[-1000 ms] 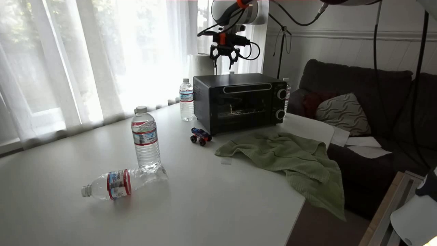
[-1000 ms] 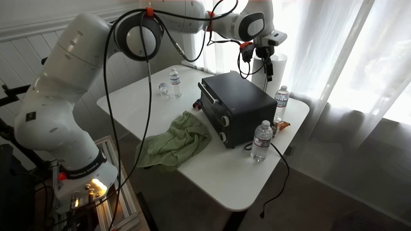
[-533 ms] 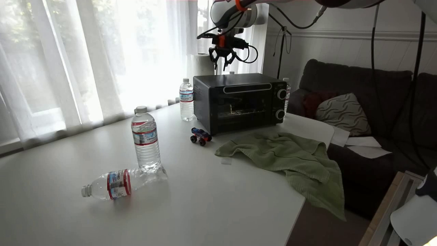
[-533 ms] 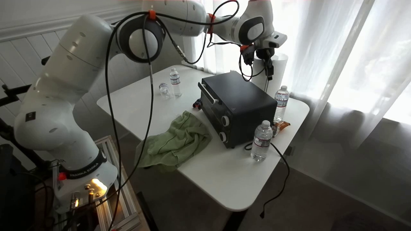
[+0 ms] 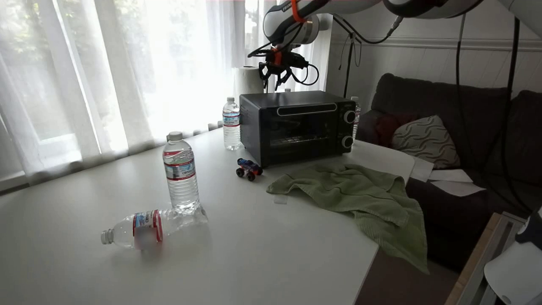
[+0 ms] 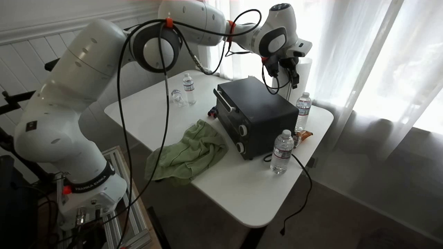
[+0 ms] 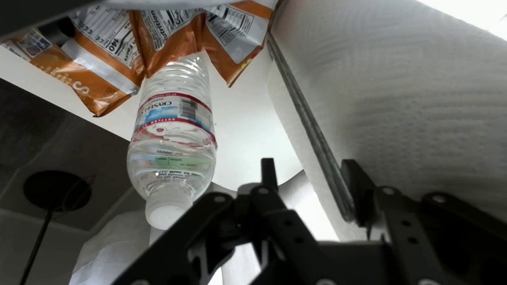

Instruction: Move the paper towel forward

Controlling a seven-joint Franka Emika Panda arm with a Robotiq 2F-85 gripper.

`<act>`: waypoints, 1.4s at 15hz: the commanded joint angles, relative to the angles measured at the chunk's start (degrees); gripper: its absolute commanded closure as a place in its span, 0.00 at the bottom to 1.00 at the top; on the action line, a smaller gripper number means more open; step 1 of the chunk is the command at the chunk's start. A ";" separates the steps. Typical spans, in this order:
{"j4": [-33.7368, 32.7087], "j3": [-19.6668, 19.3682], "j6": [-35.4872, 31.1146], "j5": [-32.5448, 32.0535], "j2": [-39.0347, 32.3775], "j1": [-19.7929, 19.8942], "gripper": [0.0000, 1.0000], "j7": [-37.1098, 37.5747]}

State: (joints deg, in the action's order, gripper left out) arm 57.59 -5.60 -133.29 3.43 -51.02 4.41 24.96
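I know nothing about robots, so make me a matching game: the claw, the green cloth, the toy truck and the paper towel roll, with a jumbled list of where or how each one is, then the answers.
Things:
1. gripper (the claw)
2. cloth
3. toy truck
4. paper towel roll

Where or how:
A. white, standing behind the oven
B. draped over the edge of the table
C. open, up in the air
D. on its wheels near an oven corner

Right pairs: 1-C, 2-B, 3-D, 4-A
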 commanded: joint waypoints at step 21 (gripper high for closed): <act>3.16 3.97 -2.75 5.38 7.72 0.49 0.98 -3.08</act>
State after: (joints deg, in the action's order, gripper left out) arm 57.26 -2.50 -136.62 6.17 -48.00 4.31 22.73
